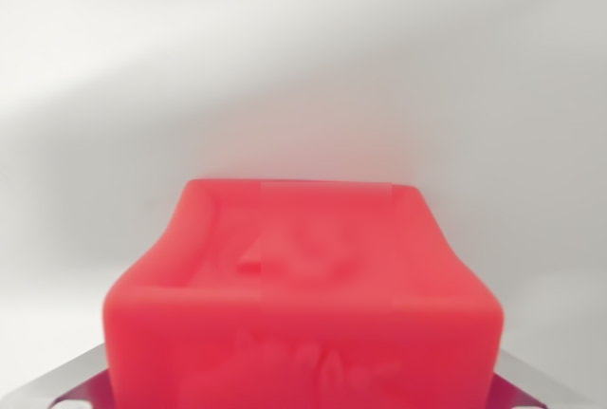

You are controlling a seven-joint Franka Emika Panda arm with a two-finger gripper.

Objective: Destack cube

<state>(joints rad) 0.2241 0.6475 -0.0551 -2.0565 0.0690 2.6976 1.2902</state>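
A red cube (303, 295) filled the lower middle of the frame, reaching from about the frame's mid-height down to the bottom edge, and it was blurred from sitting so near the camera. Its top face looked sunken, with a raised rim around a shallow hollow, and faint embossed shapes showed inside that hollow and on the near front face, though they were too soft to make out. The sides flared outward toward the bottom of the frame, and the corners were rounded. Behind and around it lay a plain, pale grey-white surface, which may have been the table (303, 58); a soft shadow darkened it across the upper left and along the cube's far edge. The tool (303, 395) showed only as two dull metal fingers (71, 385) at the lower left and lower right corners, one on each side of the cube's base. They sat right against the cube's flanks, so the tool appeared to be clamped on the cube, although the contact itself was hidden by blur. Nothing else of the arm was in view.
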